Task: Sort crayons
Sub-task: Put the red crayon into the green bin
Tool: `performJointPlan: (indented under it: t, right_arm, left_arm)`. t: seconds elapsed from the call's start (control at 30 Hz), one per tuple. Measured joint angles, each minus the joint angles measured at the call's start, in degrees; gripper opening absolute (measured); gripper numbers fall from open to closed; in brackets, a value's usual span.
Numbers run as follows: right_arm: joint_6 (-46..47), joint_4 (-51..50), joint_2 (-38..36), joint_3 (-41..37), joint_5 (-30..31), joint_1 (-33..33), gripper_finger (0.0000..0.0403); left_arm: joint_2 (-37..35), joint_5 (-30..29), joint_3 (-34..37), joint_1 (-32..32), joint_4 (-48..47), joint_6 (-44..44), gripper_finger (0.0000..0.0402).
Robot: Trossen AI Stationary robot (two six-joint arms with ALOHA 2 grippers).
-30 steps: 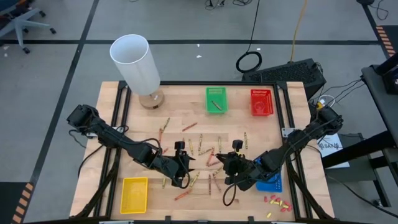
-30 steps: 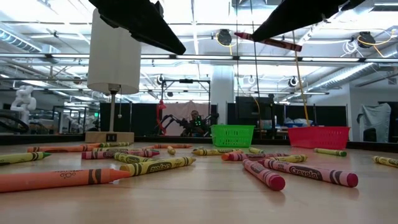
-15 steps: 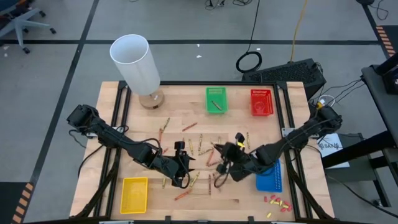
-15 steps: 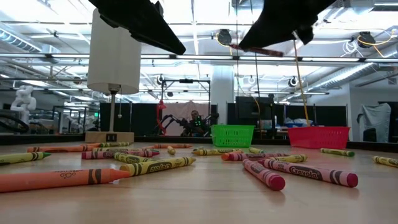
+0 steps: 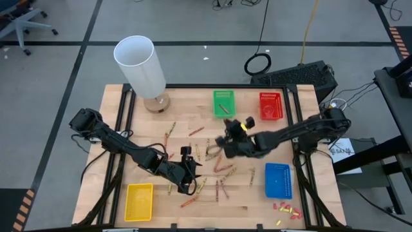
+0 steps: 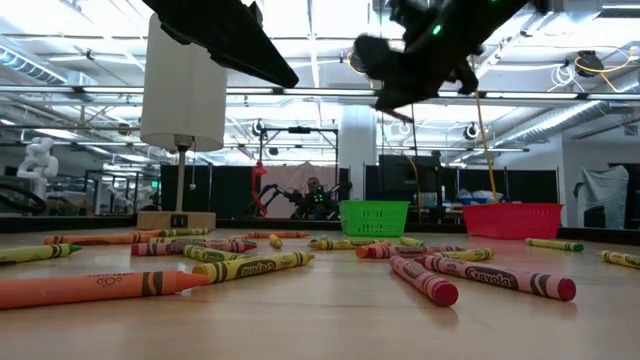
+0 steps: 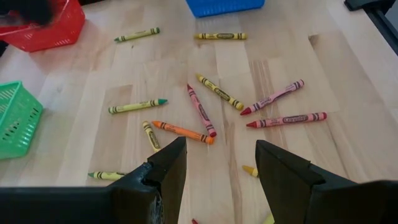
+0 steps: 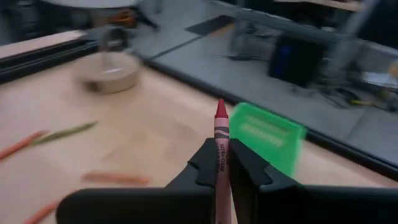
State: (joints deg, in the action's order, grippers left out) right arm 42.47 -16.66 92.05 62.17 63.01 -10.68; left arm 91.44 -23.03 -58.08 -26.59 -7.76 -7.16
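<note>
Many red, orange and olive-yellow crayons (image 5: 223, 168) lie flat on the wooden table between the arms; they also show in the left wrist view (image 7: 201, 110) and the low view (image 6: 248, 266). My right gripper (image 5: 230, 143) hangs above the table's middle, near the green basket (image 5: 224, 103), shut on one red crayon (image 8: 219, 134). My left gripper (image 5: 191, 169) hovers open over the crayons left of the middle, its fingers (image 7: 168, 165) wide apart and empty. My right gripper pinches the red crayon's wrapped body (image 8: 219, 152) between its two fingers. The crayon lies along the fingers, and its pointed tip (image 8: 219, 108) sticks out past them. It is lifted clear of the table.
A red basket (image 5: 271, 106) stands at the far right, a blue basket (image 5: 278, 180) at the near right, a yellow basket (image 5: 140, 200) at the near left. A white lamp (image 5: 138, 61) stands at the far left. Small red and yellow bits (image 5: 286, 208) lie by the near right corner.
My right gripper has carried the red crayon from beside the blue basket toward the table's far edge and a little left, toward the green basket, turning as it went. It has stayed shut on the crayon, clear of the table.
</note>
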Motion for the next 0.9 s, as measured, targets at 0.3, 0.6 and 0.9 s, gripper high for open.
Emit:
performJointPlan:
  t: [0.3,0.6,0.9]
  right_arm:
    - [-0.1,2.4,0.7,0.0,-0.4,11.8,0.0007]
    - [-0.2,9.0,5.6,0.0,-6.1,17.9,0.0007]
    - [-0.9,18.4,13.5,0.0,-9.4,23.0,0.0007]
  left_arm:
    - [0.0,0.0,0.0,0.0,-0.3,0.0,0.019]
    - [0.0,0.4,0.0,0.0,-0.4,0.0,0.019]
    - [0.0,0.4,0.0,-0.1,-0.3,0.0,0.019]
